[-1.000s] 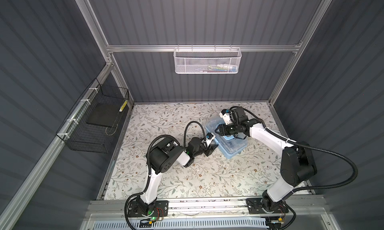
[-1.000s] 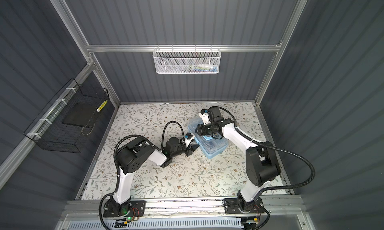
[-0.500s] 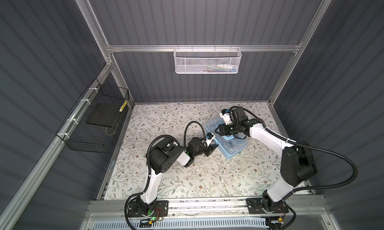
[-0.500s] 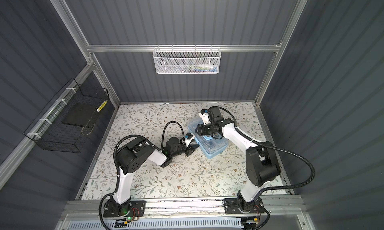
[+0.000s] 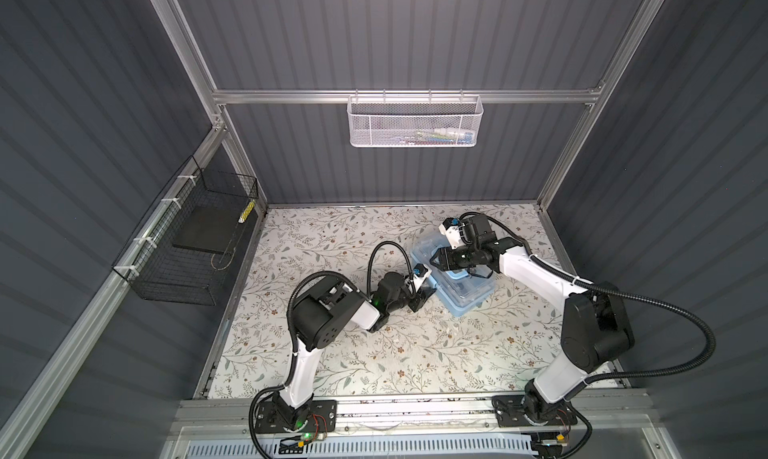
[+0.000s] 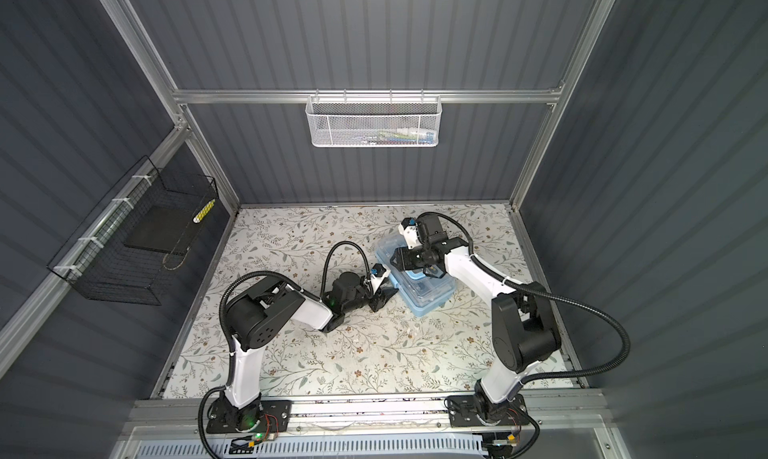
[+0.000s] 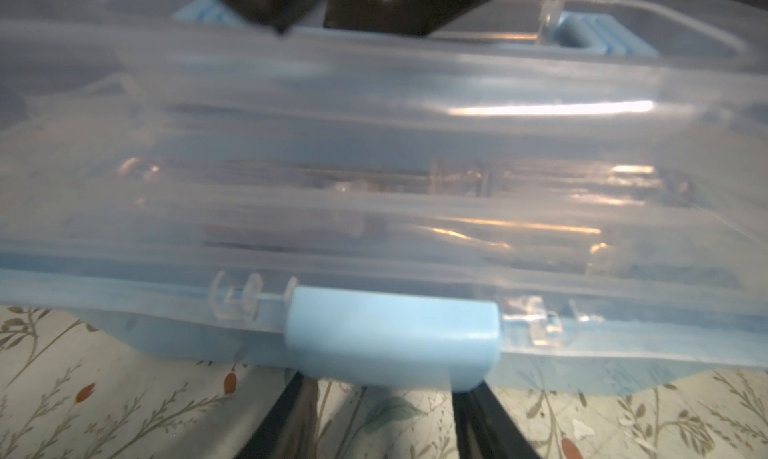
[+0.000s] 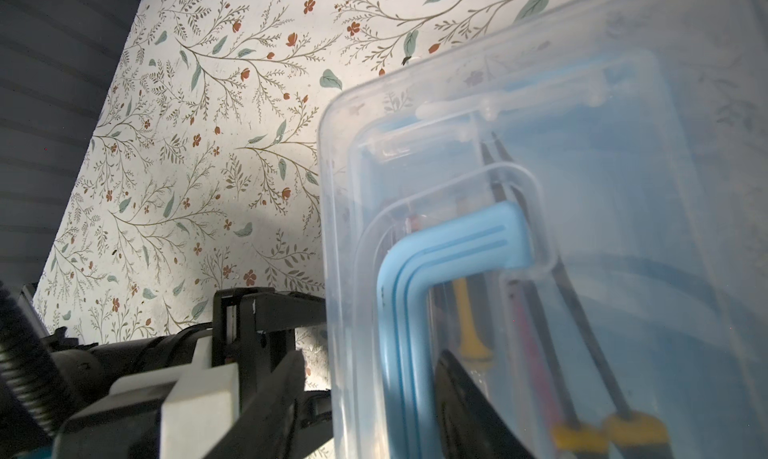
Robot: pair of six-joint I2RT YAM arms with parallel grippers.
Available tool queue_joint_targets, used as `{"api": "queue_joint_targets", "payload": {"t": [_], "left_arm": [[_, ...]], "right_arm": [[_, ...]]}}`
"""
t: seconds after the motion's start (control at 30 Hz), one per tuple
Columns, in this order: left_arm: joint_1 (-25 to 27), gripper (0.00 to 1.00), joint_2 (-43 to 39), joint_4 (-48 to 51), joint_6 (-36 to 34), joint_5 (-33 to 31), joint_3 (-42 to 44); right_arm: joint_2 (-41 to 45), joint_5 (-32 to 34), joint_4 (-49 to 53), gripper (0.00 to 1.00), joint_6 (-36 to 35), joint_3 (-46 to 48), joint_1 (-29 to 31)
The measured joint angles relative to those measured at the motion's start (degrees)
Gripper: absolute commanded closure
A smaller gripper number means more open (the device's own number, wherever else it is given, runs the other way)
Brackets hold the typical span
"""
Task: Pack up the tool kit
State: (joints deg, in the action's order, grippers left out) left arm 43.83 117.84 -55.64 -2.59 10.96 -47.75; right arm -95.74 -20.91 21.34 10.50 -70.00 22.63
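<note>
Kit (image 5: 469,291) sits right of centre on table (image 5: 332,353), lid (image 8: 623,145) down. L gripper (image 5: 424,298) jaws apart at the latch (image 7: 392,336), R gripper (image 5: 434,259) apart astride lid edge. I worry L slips off, kit skids.

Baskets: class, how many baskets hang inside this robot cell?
2. A white mesh basket hangs from the back rail; a black wire basket hangs on the left wall. None appears hidden.

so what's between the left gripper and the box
Nothing. In the left wrist view the left gripper's fingers run right up to the blue latch of the box.
</note>
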Motion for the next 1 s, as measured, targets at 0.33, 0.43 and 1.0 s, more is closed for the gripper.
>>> {"api": "queue_joint_targets", "payload": {"t": [0.33,0.43,1.0], "left_arm": [[0.0,0.57,-3.0,5.9,0.0,-0.4,-0.1],[0.0,0.57,-4.0,8.2,-0.1,-0.5,-0.2],[0.0,0.57,-4.5,15.4,-1.2,-0.2,-3.6]], "right_arm": [[0.0,0.1,-0.5,0.51,0.0,0.3,0.0],[0.0,0.1,-0.7,0.51,0.2,0.4,-0.1],[0.4,-0.2,-3.6,0.53,1.2,2.1,-0.3]]}}
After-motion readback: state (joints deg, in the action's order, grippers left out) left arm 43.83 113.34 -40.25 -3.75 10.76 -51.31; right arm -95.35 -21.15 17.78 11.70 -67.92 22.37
